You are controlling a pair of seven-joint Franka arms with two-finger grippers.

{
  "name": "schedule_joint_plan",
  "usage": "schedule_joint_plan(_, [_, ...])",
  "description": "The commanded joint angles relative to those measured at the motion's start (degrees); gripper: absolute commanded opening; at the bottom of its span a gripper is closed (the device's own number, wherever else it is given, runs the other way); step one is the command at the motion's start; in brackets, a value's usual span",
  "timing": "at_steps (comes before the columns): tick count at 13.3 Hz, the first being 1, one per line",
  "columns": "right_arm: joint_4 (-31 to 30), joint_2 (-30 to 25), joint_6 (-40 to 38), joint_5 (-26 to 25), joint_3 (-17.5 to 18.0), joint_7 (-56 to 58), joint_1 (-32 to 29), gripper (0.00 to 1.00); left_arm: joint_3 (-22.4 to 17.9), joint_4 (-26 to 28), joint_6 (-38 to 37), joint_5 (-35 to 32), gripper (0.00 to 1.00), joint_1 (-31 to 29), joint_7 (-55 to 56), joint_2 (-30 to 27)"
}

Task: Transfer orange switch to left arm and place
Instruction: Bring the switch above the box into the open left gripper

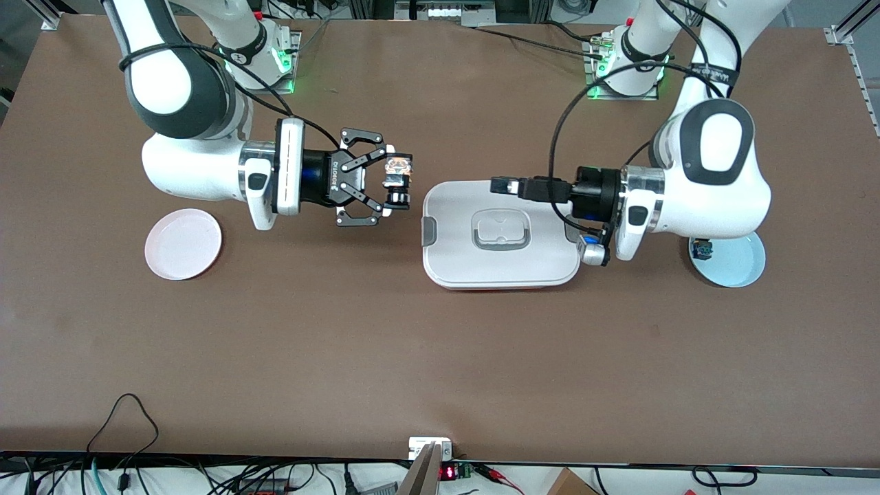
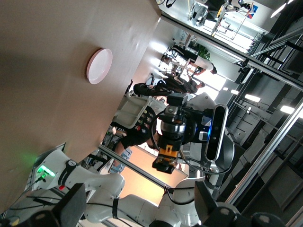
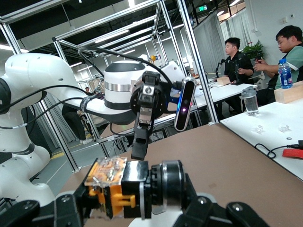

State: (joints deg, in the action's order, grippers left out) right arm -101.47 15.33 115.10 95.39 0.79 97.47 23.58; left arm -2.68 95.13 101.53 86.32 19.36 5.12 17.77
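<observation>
My right gripper [image 1: 393,181] is shut on the orange switch [image 1: 397,172] and holds it above the bare table, beside the box's end that faces the right arm. In the right wrist view the switch [image 3: 113,187] lies sideways between the fingers of the right gripper [image 3: 129,209], its round black end to one side. My left gripper [image 1: 496,185] is open and empty over the white box [image 1: 454,261] and points at the switch. In the left wrist view its fingers [image 2: 72,204] stand wide apart, with the switch [image 2: 167,157] farther off between them.
A pink plate [image 1: 183,243] lies toward the right arm's end of the table. A light blue plate [image 1: 735,265] toward the left arm's end holds a small black part with blue markings [image 1: 702,249]. Cables run along the table's edge nearest the front camera.
</observation>
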Motion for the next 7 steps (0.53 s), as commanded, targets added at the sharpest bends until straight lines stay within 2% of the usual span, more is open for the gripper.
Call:
schedule_joint_plan(1, [4.4,2.5,0.0,1.4,-0.3,0.6,1.8,0.02,-0.7,0.4,7.1,0.8,1.00,3.7,-2.6,-3.4])
schedule_joint_plan(4, [4.6,2.9,0.6,4.7,-0.3,0.6,3.7,0.02,-0.6,0.4,11.8,2.3,1.00,6.8,-4.2,-3.3])
schedule_joint_plan(7, [4.7,3.3,0.7,5.1,-0.2,0.7,4.1,0.02,-0.7,0.5,15.7,4.1,1.00,10.0,-3.5,-3.2])
